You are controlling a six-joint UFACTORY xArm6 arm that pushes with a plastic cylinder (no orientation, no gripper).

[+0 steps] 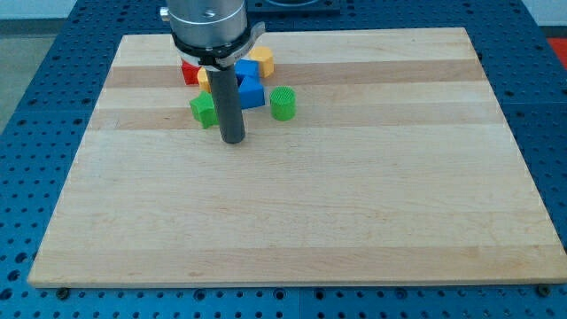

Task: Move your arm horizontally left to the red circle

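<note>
My tip [233,140] rests on the wooden board [292,213], just below a cluster of blocks near the view's top. A red block [190,71] lies at the cluster's upper left, partly hidden by the arm; its shape is unclear. A green block [204,109] sits just left of the rod. A green round block [283,104] sits to the right. Two blue blocks [250,90] lie right behind the rod. A yellow block [262,60] is at the top right of the cluster, and another yellow block [204,80] peeks out left of the rod.
The board's edges border a blue perforated table [35,106] on all sides. The arm's grey body [208,22] hangs over the cluster at the view's top.
</note>
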